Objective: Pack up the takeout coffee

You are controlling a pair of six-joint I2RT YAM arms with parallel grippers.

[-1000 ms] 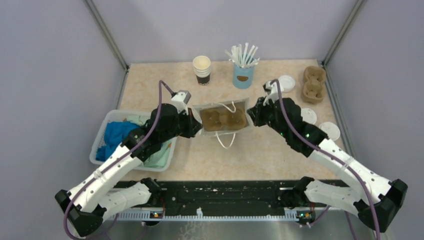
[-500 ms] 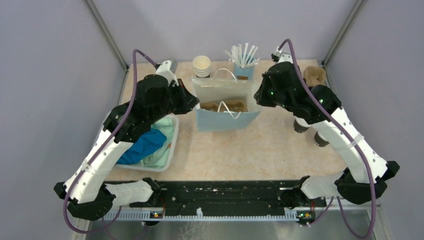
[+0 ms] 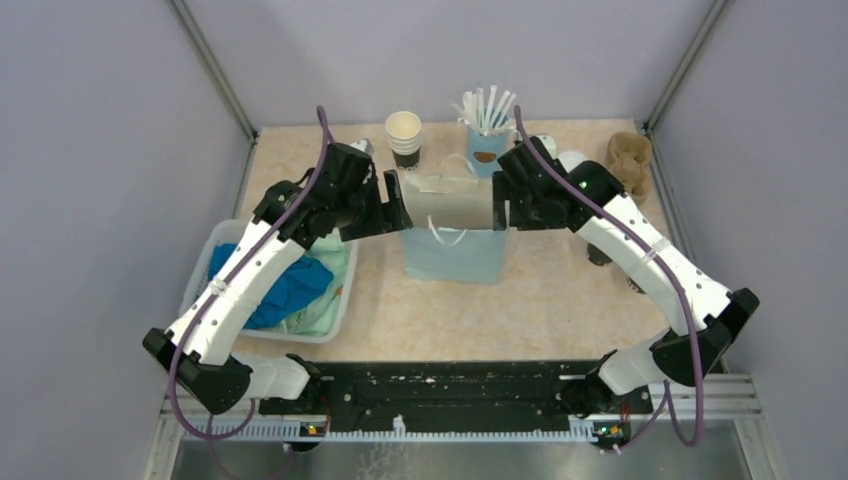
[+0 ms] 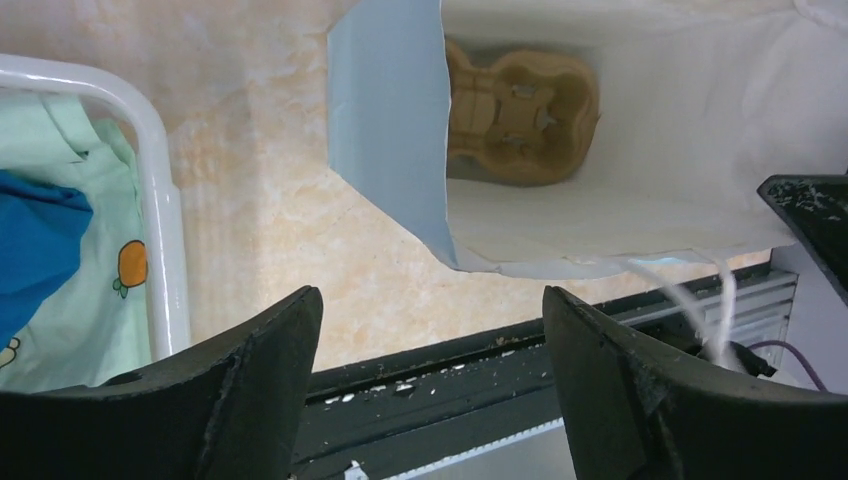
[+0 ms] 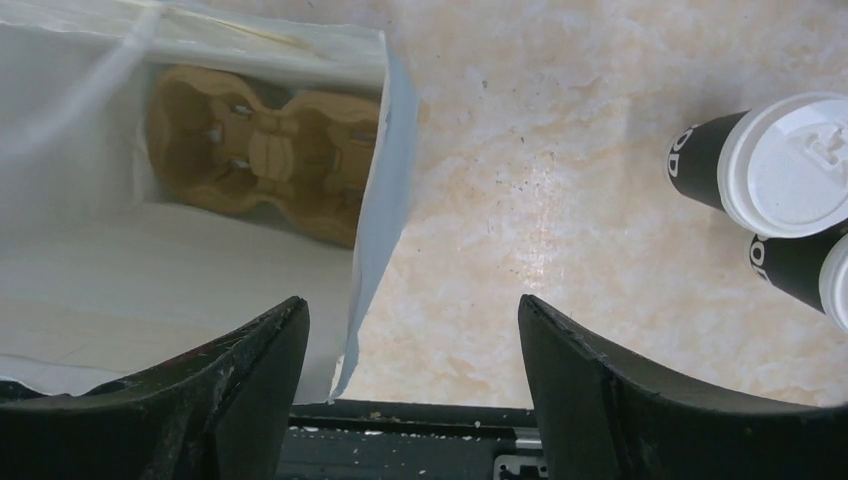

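Note:
A light blue paper bag [image 3: 452,255] stands upright mid-table with its mouth open. A brown cup carrier [image 4: 520,110] lies on its bottom and also shows in the right wrist view [image 5: 265,150]. My left gripper [image 3: 398,205] hovers open at the bag's left rim, and its fingers [image 4: 430,300] hold nothing. My right gripper [image 3: 502,205] is open at the right rim; the bag's side wall [image 5: 378,220] hangs loose between its fingers [image 5: 412,305]. Two takeout coffees, one [image 5: 790,165] and another [image 5: 815,275], stand right of the bag, black-sided with white lids. In the top view my right arm mostly hides them.
A stack of lidless cups [image 3: 404,138] and a light blue cup of white sticks [image 3: 487,140] stand behind the bag. Spare brown carriers [image 3: 628,160] sit at the back right. A white bin of cloths [image 3: 270,285] is on the left. A black rail [image 3: 440,385] runs along the near edge.
The bag was already upright a second ago with both grippers shut on its rim. They held it upright, then both opened and let go; it now stands by itself.

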